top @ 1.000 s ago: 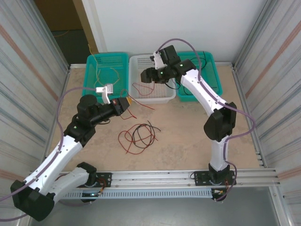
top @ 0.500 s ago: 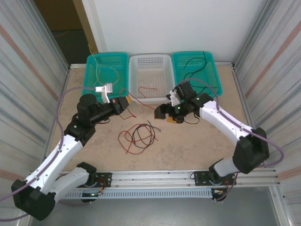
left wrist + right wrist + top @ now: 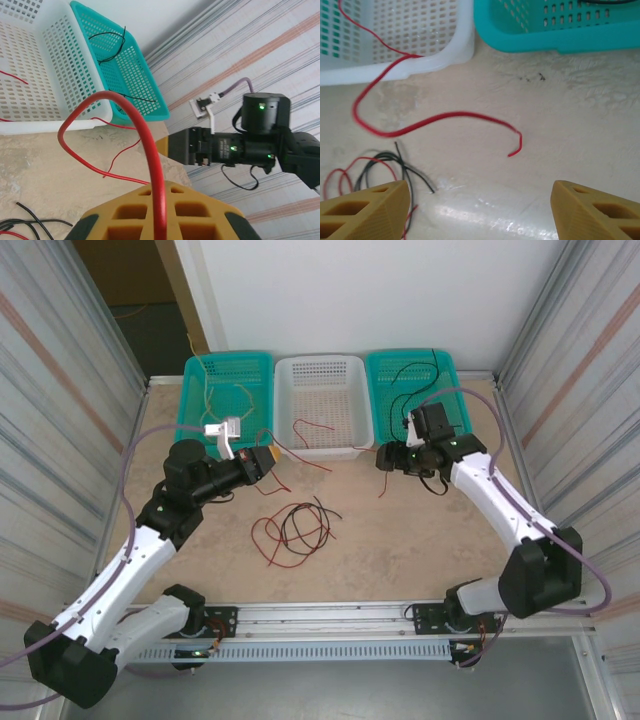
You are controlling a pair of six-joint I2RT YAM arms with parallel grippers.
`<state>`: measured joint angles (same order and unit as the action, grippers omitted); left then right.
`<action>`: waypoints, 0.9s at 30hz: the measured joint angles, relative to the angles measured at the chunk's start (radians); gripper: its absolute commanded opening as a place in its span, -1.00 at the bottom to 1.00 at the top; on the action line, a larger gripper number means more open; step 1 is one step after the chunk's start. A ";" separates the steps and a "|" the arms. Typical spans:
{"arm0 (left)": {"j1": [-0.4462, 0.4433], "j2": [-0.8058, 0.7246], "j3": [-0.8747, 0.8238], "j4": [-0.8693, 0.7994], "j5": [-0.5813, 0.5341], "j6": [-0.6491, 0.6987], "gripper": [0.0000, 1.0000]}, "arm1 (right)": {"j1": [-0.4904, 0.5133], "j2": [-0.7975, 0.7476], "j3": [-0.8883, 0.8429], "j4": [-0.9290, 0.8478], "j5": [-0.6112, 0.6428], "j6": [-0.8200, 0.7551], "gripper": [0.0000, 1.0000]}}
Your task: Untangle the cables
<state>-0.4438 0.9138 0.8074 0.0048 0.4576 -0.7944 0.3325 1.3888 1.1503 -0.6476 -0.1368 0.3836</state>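
**Item 1: left fingers** (image 3: 266,458). Left of centre in the overhead view. Clenched on one red cable (image 3: 146,135), which rises between the yellow pads, arches over and drops in a loop in front of the white basket (image 3: 40,125).

**Item 2: right fingers** (image 3: 365,210). Released and spread wide, nothing between them. In the overhead view they hang over bare counter (image 3: 580,125), just below where the white basket meets the right teal basket (image 3: 410,356).

**Item 3: loose red strand** (image 3: 445,119). Comes over the white basket's rim at upper left of the right wrist view and curls across the counter, with its free end near frame centre. Whether it is the same cable as in Item 1 cannot be told.

**Item 4: tangle** (image 3: 295,530). Red and black cables coiled together on the counter at centre of the overhead view, apart from both sets of fingers.

**Item 5: baskets**, along the top of the overhead view.
- The left teal basket (image 3: 230,357) holds pale yellow cables (image 3: 225,395).
- The white basket holds a short red piece (image 3: 312,427).
- The right teal basket holds black cables (image 3: 420,375).

**Handling note (judgement).** Sorting looks part done, and the tangle is not yet parted. The step in hand appears to be lowering the right fingers onto a single strand.
- Hold the left clench firm and motionless.
- Set the right fingers astride one strand only, near its free end.
- Close them fully, since the wire is very thin.
- Draw away slowly along the counter.
- Risk: a black strand snags and the whole coil drags along.
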 measured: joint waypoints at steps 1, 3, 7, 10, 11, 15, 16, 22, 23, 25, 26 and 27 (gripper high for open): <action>0.000 0.000 0.000 0.000 0.005 0.000 -1.00 | 0.002 0.004 -0.008 0.022 0.001 -0.018 0.69; 0.000 0.000 0.000 0.000 0.014 0.000 -1.00 | 0.002 0.004 -0.018 0.052 0.003 -0.049 0.72; 0.000 0.002 0.000 0.001 0.034 -0.005 -1.00 | -0.001 0.041 0.006 0.085 0.001 -0.090 0.70; 0.000 0.016 0.000 0.011 0.060 -0.010 -1.00 | -0.001 0.124 0.054 0.105 -0.019 -0.113 0.58; 0.000 0.023 0.000 0.021 0.073 -0.014 -1.00 | -0.001 0.151 0.067 0.111 -0.022 -0.118 0.50; 0.004 0.045 0.012 0.061 0.130 -0.027 -1.00 | -0.001 0.207 0.082 0.125 -0.024 -0.135 -0.08; 0.006 0.050 0.020 0.078 0.151 -0.035 -1.00 | -0.001 0.208 0.082 0.125 -0.024 -0.138 -0.24; 0.011 0.063 0.135 0.176 0.249 -0.057 -1.00 | 0.001 0.193 0.111 0.123 -0.022 -0.146 -0.84; 0.011 0.063 0.156 0.188 0.257 -0.056 -1.00 | 0.003 0.184 0.115 0.124 -0.020 -0.146 -0.93; 0.011 0.063 0.179 0.216 0.268 -0.056 -1.00 | 0.008 0.166 0.127 0.122 -0.017 -0.139 -1.00; 0.011 0.063 0.182 0.231 0.274 -0.057 -1.00 | 0.012 0.160 0.140 0.121 -0.017 -0.135 -1.00; 0.011 0.063 0.182 0.237 0.277 -0.057 -1.00 | 0.015 0.157 0.155 0.120 -0.017 -0.132 -0.99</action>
<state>-0.4328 0.9771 0.9890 0.2420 0.7341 -0.8516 0.3473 1.5459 1.3052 -0.5278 -0.1539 0.2512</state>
